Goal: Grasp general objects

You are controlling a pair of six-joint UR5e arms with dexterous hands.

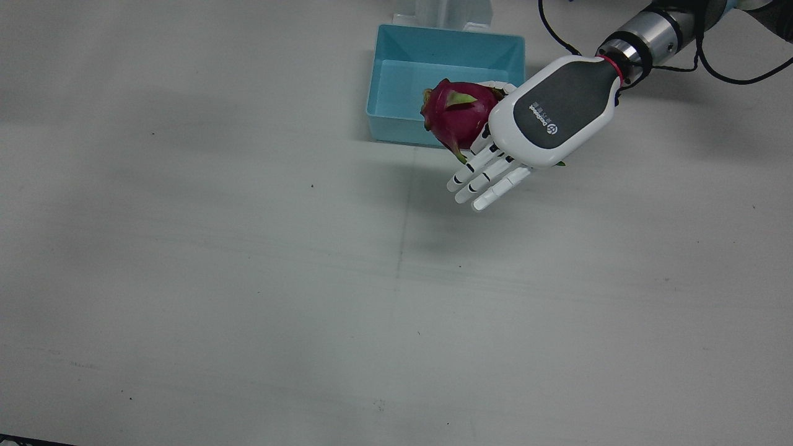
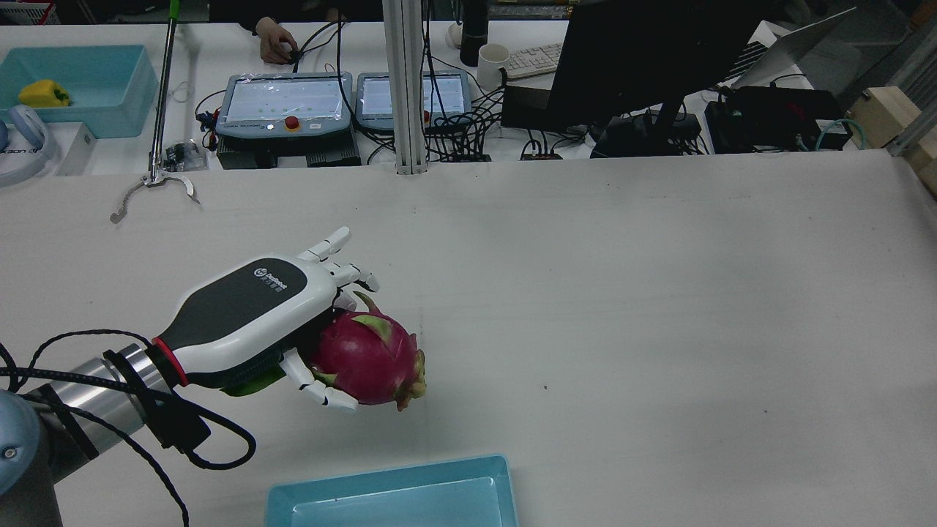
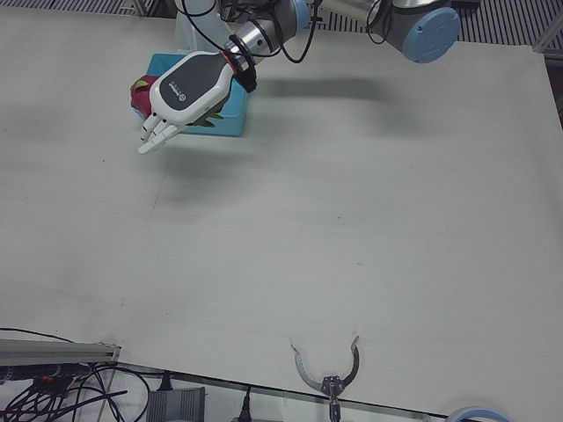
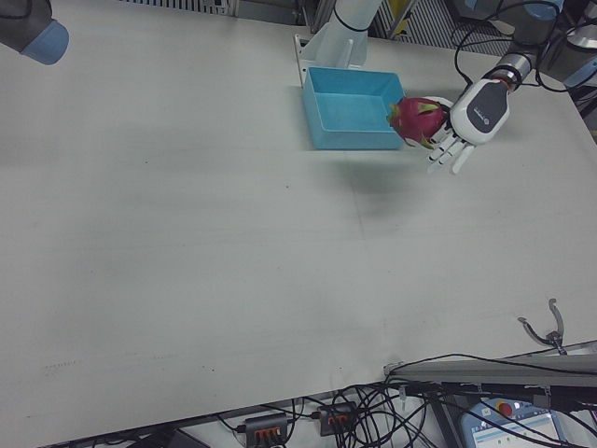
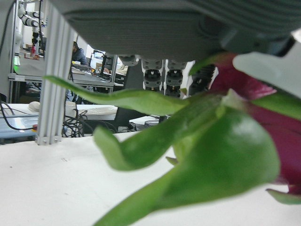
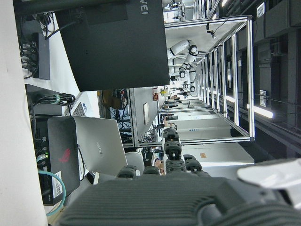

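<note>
A magenta dragon fruit point(image 1: 455, 114) with green scales is in my left hand point(image 1: 551, 111), pressed under the palm with the thumb curled beneath it and the other fingers stretched out straight. The fruit hangs above the table at the near right corner of a light blue bin point(image 1: 446, 43). The rear view shows the same hold: hand point(image 2: 249, 315), fruit point(image 2: 366, 359), bin point(image 2: 395, 483). The left hand view is filled by the fruit's green scales point(image 5: 225, 155). My right hand point(image 6: 169, 197) shows only in its own view, away from the table and holding nothing.
The bin point(image 4: 345, 131) stands at the robot's edge of the table, before the pedestal. A metal claw tool point(image 2: 154, 183) lies at the operators' edge. Monitors, teach pendants and cables sit beyond that edge.
</note>
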